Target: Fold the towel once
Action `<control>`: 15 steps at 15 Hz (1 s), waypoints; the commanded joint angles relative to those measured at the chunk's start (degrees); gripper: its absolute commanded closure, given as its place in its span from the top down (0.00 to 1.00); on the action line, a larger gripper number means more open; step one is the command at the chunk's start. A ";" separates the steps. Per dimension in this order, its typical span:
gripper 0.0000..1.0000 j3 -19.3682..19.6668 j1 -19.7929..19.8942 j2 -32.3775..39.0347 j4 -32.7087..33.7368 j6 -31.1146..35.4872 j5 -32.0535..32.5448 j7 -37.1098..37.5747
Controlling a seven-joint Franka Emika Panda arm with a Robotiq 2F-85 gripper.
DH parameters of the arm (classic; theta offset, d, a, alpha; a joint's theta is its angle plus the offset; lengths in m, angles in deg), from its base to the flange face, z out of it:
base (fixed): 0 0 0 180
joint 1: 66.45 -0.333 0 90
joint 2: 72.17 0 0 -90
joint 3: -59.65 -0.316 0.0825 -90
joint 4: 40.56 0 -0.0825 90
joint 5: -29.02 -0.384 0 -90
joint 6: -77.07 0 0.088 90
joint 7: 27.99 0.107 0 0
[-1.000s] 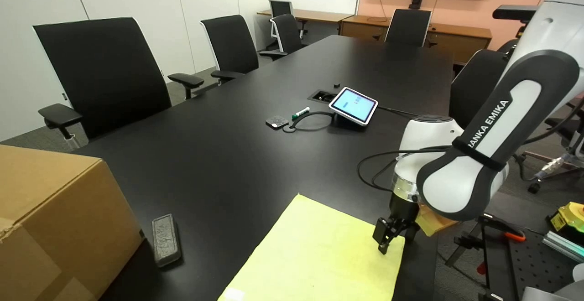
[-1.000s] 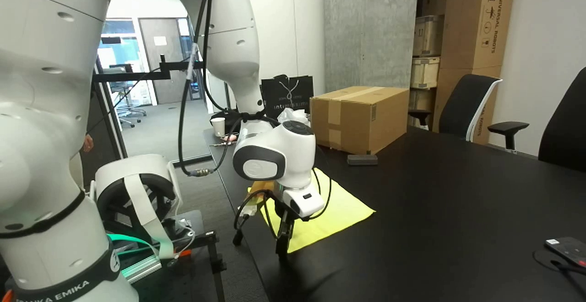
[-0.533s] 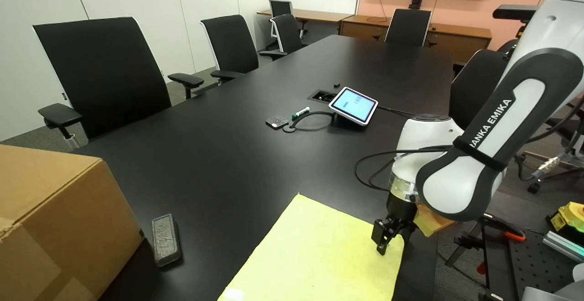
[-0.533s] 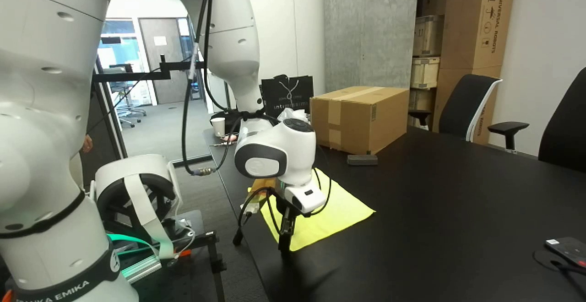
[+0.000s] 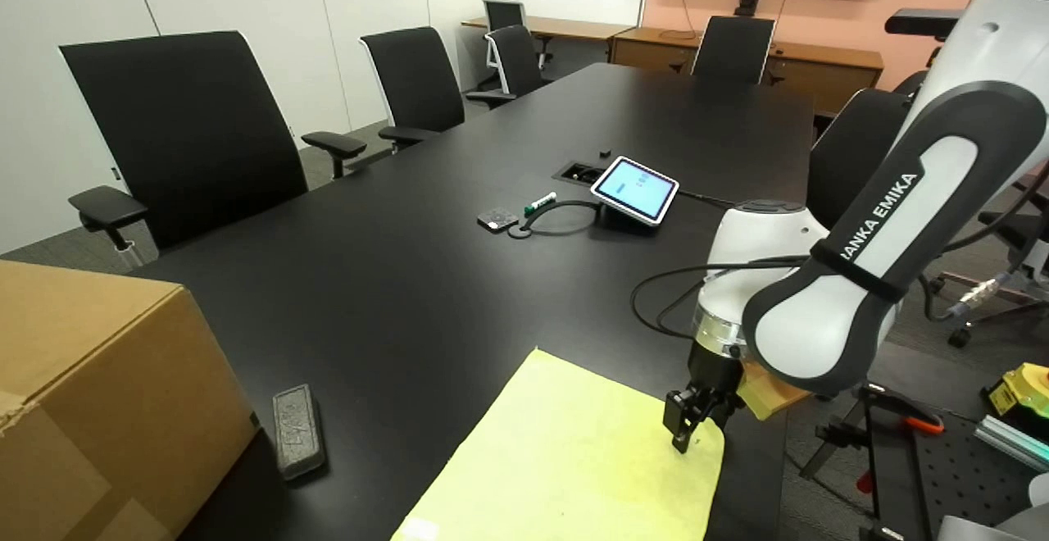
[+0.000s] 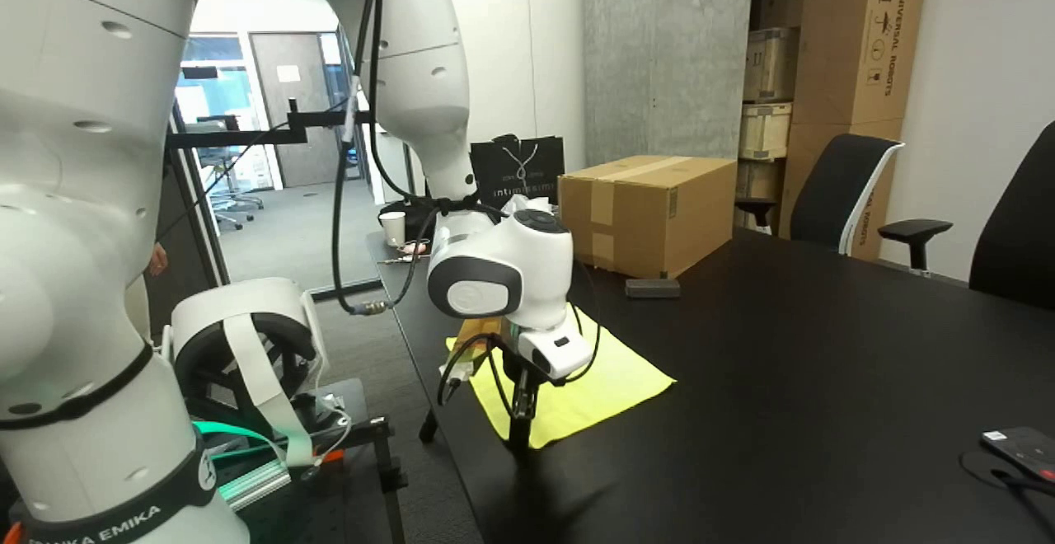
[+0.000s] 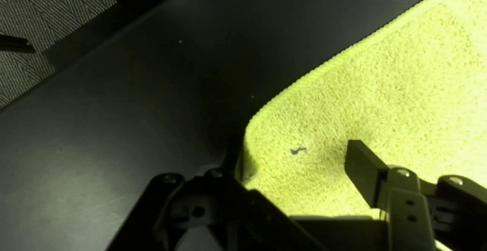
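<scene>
The towel (image 5: 565,451), a plain yellow cloth, lay flat on the black table (image 5: 369,320), spread out wherever I could see it. The robot's white arm (image 5: 885,254) reached down to one corner of the towel, where the gripper (image 7: 293,150) hung with its two fingers (image 7: 363,171) set wide apart. In the wrist view, one stood over the towel and the other just past its edge, the corner showing between them. I couldn't tell whether either tip touched the cloth. A small dark mark (image 7: 298,150) showed on the towel near that corner.

In both exterior views a cardboard box (image 5: 123,393) stood well apart from the towel, with a dark block (image 5: 297,430) between the two. In an exterior view, a tablet (image 5: 635,190) and a marker (image 5: 540,202) sat well beyond the towel. A black bag (image 6: 518,166) stood past the towel too.
</scene>
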 commanded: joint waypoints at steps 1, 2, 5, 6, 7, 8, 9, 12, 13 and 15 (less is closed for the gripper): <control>0.49 -0.49 1.08 -0.90 0.74 -1.61 1.21 0.17; 0.38 -0.72 1.43 -1.03 0.93 -2.10 1.03 -0.13; 0.28 -1.30 2.49 -1.32 1.67 -4.14 0.59 -1.27; 0.25 -1.28 2.72 -1.29 2.05 -5.07 0.63 -1.55; 0.28 -1.33 2.97 -1.48 2.24 -5.96 0.53 -1.85; 0.26 -1.46 3.37 -1.49 2.54 -6.98 0.48 -2.53; 0.25 -1.45 3.59 -1.53 2.78 -7.95 0.49 -3.03; 0.18 -0.93 3.97 -2.11 3.34 -11.43 0.93 -4.48; 0.16 -0.52 3.82 -2.27 3.62 -12.60 1.33 -4.55; 0.09 -0.37 4.03 -2.94 4.06 -15.14 1.67 -5.66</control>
